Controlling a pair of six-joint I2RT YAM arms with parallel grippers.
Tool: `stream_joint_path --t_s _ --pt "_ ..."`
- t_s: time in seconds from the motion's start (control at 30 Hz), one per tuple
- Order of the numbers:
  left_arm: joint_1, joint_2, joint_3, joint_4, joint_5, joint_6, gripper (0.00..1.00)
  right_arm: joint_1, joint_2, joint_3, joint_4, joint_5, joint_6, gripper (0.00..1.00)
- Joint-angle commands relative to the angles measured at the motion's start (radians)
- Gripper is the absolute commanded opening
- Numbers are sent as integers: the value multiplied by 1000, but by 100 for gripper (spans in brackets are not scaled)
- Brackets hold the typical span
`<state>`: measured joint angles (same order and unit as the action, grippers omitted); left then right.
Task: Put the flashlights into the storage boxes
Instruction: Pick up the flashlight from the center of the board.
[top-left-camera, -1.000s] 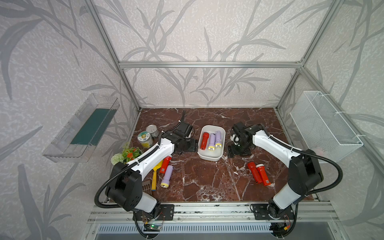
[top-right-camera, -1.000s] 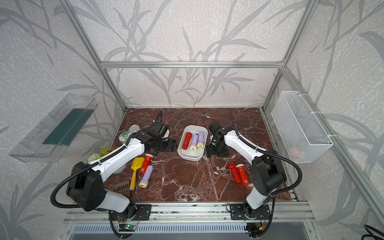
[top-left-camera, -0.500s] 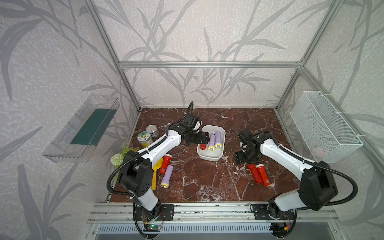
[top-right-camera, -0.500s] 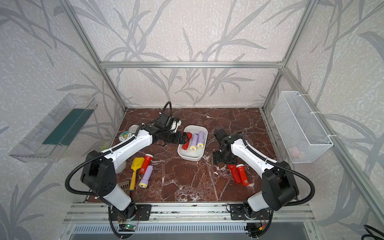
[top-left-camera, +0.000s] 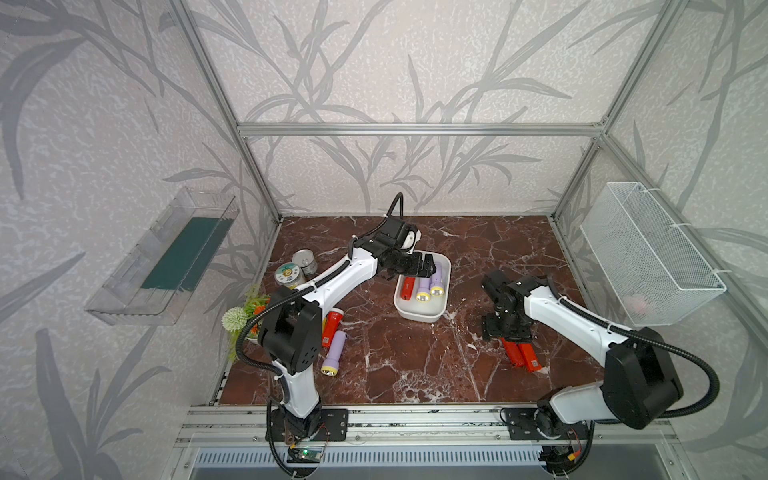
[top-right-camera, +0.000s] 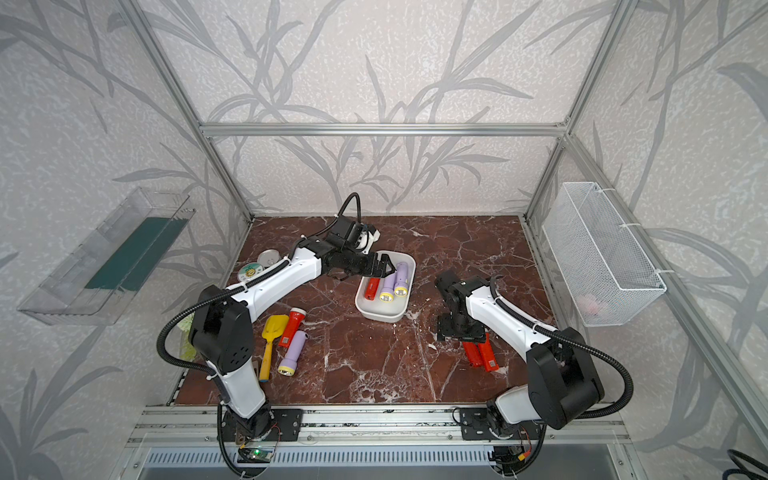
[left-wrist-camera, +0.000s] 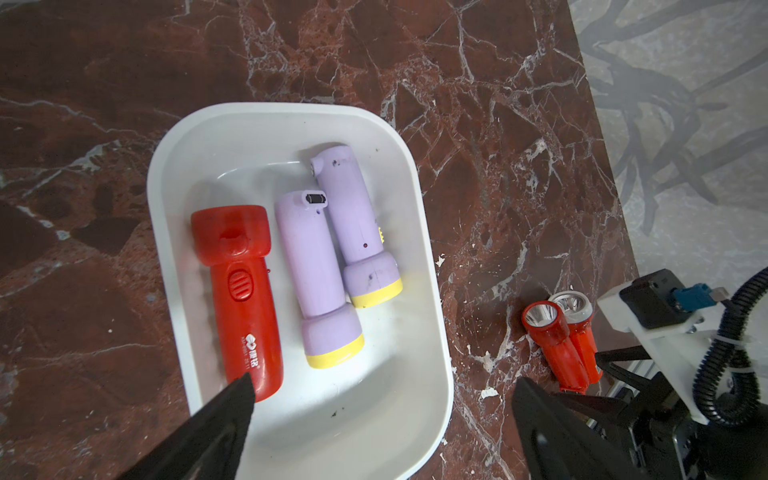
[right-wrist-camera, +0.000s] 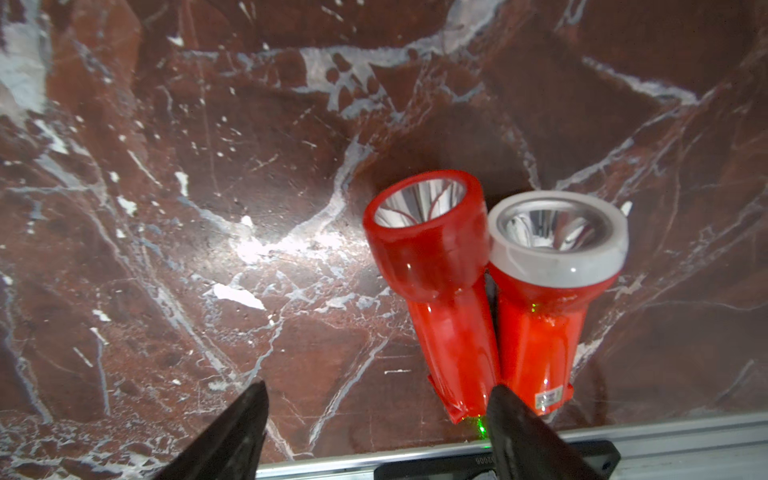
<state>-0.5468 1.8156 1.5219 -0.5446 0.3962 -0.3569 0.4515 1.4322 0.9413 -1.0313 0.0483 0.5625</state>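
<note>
**A:** Both arms have moved in the last second. The left gripper (top-left-camera: 428, 266) was off the left side of the white tub (top-left-camera: 419, 318) and now hangs over its far end. The right gripper (top-left-camera: 507, 332) has left the tub's right side for the red pair (top-left-camera: 519, 353) nearer the front.

**B:** Is the left one holding anything?

**A:** No. In the left wrist view its jaws stand wide apart, with only the tub's floor and rim and a strip of table between them. One fingertip shows just in front of the tail of the boxed red flashlight (left-wrist-camera: 245, 299).

**B:** What else lies in the tub?

**A:** Two lavender flashlights (left-wrist-camera: 316, 270), side by side and touching, right beside the red one. Their yellow heads point the opposite way to its head.

**B:** And the right gripper?

**A:** Spread as well, clamping nothing. In the right wrist view the pair lies on the marble table (right-wrist-camera: 208, 208), bodies touching: a red-headed flashlight (right-wrist-camera: 440, 282) and a white-headed flashlight (right-wrist-camera: 544, 299). One fingertip sits in front of their tails.

**B:** Anything out on the left?

**A:** In a top view, a loose red flashlight (top-right-camera: 291, 326) and a loose lavender flashlight (top-right-camera: 293, 353) lie just beside the yellow spatula (top-right-camera: 274, 328), well apart from the tub.
</note>
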Motion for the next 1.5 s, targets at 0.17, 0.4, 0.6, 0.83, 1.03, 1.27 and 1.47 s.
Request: stream_joint_path --t_s 0.17,0.4,0.6,0.83,1.03,1.27,1.47 --pt "-6 11 33 -9 7 24 99 -28 4 -43 2 33 10 82" --pt "-6 10 50 -27 -17 25 99 -41 22 -70 48 9 -13 76" --pt "-5 5 51 -46 -34 29 99 -40 42 -90 87 -14 -22 75" --pt "-5 -3 54 -68 -46 30 99 -41 70 -102 109 -21 -36 74" --pt "-7 -17 44 -79 -63 30 99 -42 90 -98 120 -33 -46 73" --pt "-7 -36 16 -77 -79 28 99 -42 113 -93 142 -56 -48 64" --pt "-6 -60 -11 -69 -93 22 99 -42 144 -75 152 -79 -60 53"
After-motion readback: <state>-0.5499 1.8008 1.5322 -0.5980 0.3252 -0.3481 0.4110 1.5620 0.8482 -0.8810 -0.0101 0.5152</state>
